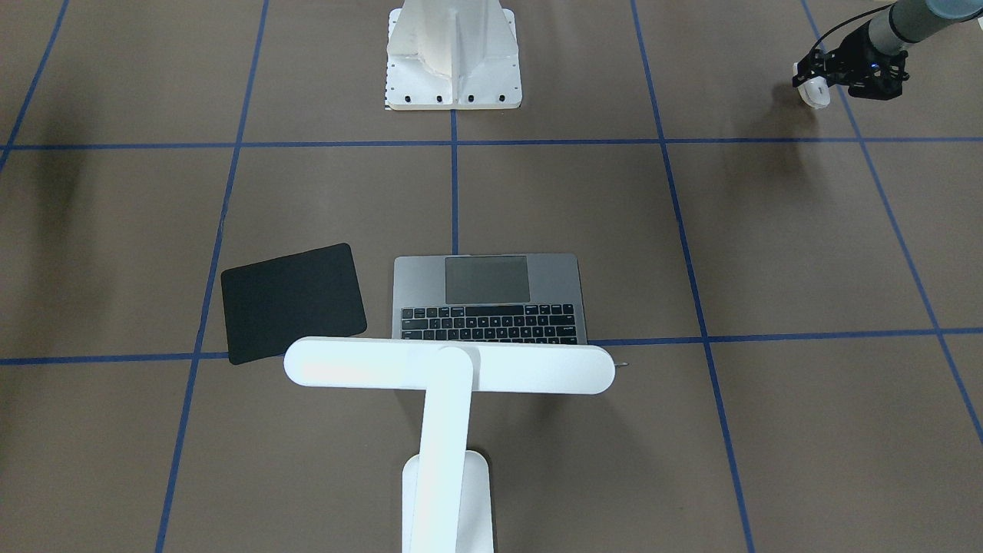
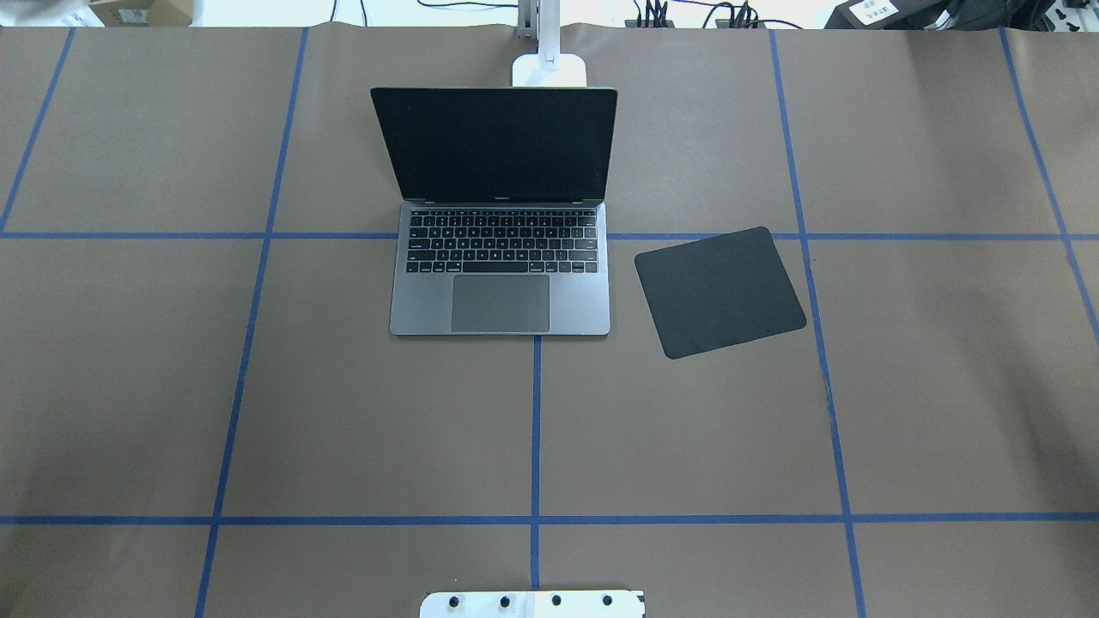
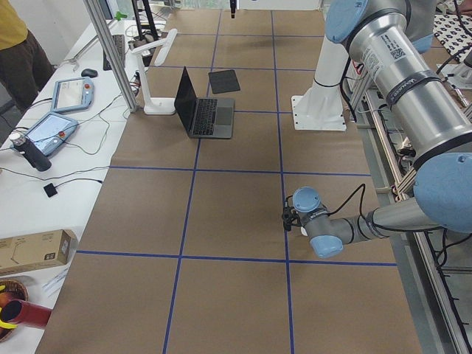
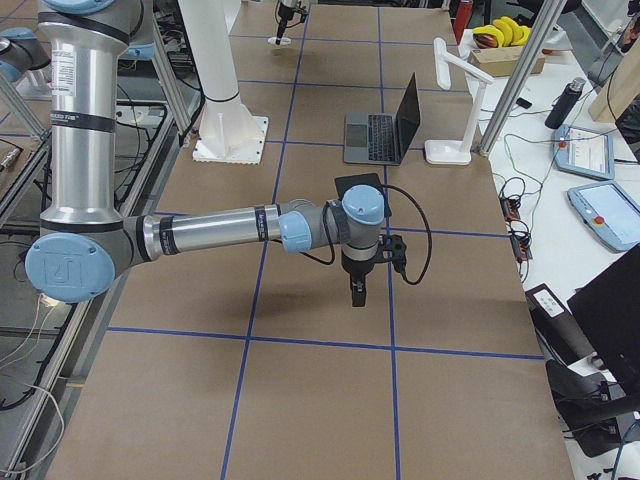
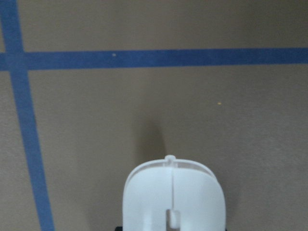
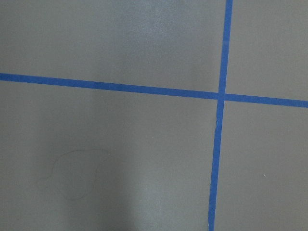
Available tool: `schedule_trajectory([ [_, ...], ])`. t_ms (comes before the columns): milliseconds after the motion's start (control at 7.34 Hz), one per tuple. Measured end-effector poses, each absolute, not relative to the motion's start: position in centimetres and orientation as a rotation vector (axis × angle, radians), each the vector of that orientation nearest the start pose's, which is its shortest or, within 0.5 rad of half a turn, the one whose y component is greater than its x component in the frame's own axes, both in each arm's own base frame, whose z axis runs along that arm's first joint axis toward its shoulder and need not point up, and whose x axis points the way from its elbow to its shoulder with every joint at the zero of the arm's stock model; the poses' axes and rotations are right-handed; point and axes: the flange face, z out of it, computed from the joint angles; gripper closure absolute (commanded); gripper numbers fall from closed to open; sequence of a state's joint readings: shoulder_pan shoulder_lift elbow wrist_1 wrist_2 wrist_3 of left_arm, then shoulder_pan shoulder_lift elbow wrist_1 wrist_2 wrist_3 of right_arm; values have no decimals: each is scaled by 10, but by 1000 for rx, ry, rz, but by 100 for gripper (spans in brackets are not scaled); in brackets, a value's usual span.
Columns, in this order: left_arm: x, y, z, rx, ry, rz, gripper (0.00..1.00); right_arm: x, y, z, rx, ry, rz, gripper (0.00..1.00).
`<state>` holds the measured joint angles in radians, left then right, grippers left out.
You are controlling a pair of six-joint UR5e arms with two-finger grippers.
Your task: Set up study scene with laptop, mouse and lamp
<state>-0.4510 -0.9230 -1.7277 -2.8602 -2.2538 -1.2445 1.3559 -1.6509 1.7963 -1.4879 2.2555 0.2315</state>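
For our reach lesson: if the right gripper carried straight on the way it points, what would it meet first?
Most likely the bare table, near a tape crossing: the right gripper points straight down, and nothing shows beneath it.

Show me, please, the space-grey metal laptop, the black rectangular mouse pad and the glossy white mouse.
Space-grey metal laptop (image 2: 500, 302): overhead exterior view, trackpad.
Black rectangular mouse pad (image 2: 719, 290): overhead exterior view, centre.
Glossy white mouse (image 5: 174, 192): left wrist-mounted view, top shell.

Mouse pad (image 2: 719, 292) open from above; raised-lid laptop (image 2: 500, 257) just beside, lamp (image 1: 449, 367) behind it.
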Motion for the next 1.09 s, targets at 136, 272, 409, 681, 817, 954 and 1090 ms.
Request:
schedule_trajectory([
  [136,168,-159,655,-317,973,145,84,-31,-473,582,63,-715,-62,0],
  [272,176,-163,640,-321,985,136,84,-31,-473,582,63,-716,-62,0],
  [409,189,-170,617,-321,987,125,85,-32,-473,582,63,-716,-62,0],
  [681,228,-201,559,-311,982,87,87,-32,-474,583,61,-714,-61,0],
  [817,252,-222,526,-301,985,68,87,-32,-474,583,61,-713,-61,0],
  [954,278,-245,493,-292,987,50,87,-32,-474,583,61,-713,-61,0],
  [1090,310,-273,451,-283,988,30,87,-32,-475,583,61,-713,-61,0],
])
